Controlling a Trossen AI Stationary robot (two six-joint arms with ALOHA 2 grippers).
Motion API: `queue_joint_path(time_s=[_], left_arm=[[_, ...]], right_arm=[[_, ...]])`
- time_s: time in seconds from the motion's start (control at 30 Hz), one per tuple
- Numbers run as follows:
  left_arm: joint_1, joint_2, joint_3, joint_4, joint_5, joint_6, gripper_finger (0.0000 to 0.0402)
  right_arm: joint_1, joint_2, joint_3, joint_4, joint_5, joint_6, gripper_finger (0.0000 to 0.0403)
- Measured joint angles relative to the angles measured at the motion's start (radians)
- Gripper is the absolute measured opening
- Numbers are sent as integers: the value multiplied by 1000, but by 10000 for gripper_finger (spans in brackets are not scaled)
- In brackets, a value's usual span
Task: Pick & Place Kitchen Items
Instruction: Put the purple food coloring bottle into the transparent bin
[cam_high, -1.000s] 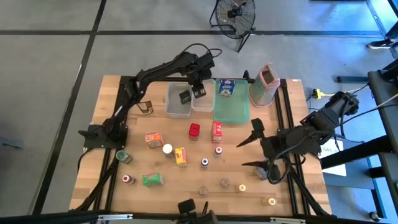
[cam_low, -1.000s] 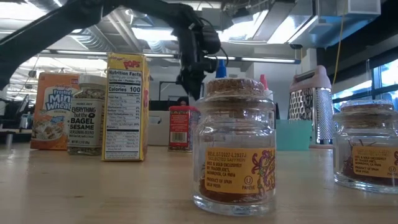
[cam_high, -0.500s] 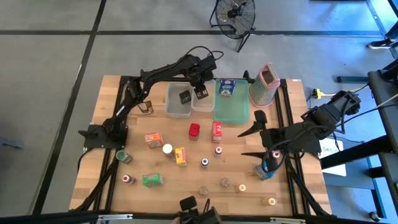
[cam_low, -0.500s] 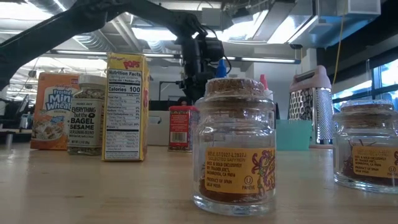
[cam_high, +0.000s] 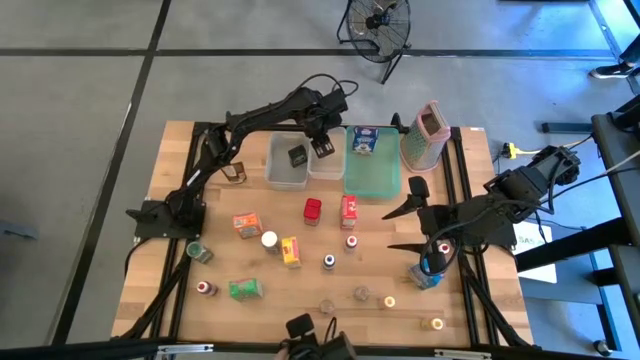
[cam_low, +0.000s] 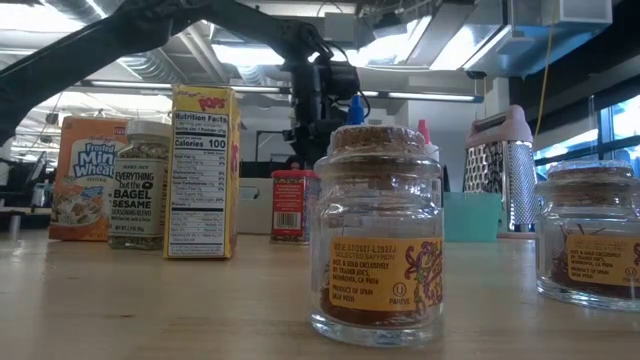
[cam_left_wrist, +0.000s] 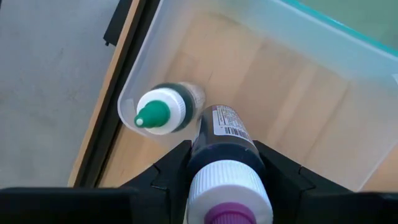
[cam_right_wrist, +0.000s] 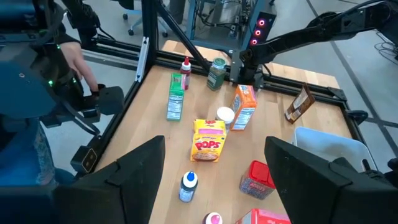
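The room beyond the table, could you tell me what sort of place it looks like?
Probably a robotics lab or workshop: bare concrete floor with dark marking lines, a floor fan, exposed ceiling ducts, and a person beside the wooden table.

Bare wooden tabletop (cam_high: 160, 165) lies open near the bottom of the high view, and a clear band runs along the left edge. The middle is crowded: the red shaker jar (cam_high: 312, 210), red box (cam_high: 348, 211), orange cereal box (cam_high: 246, 223) and yellow Pops box (cam_high: 291, 251) stand close together with only narrow lanes between. Along the top edge, two clear plastic tubs (cam_high: 286, 160), the flat green tray (cam_high: 372, 172) and the tall metal grater with a pink top (cam_high: 424, 136) form a near-continuous wall. The small tub already holds a green-capped bottle (cam_left_wrist: 160, 111), leaving room beside it.
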Motion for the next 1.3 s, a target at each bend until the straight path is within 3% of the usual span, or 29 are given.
queue_joint_path(time_s=[0.63, 0.9, 1.3], left_arm=[[2, 0, -37, 3, -4, -332, 143], [5, 0, -105, 64, 0, -355, 143], [10, 0, -109, 86, -1, -359, 143]], right_arm=[[0, 0, 0, -3, 0, -1, 279], [0, 2, 0, -19, 0, 0, 279], [0, 6, 0, -22, -1, 18, 279]])
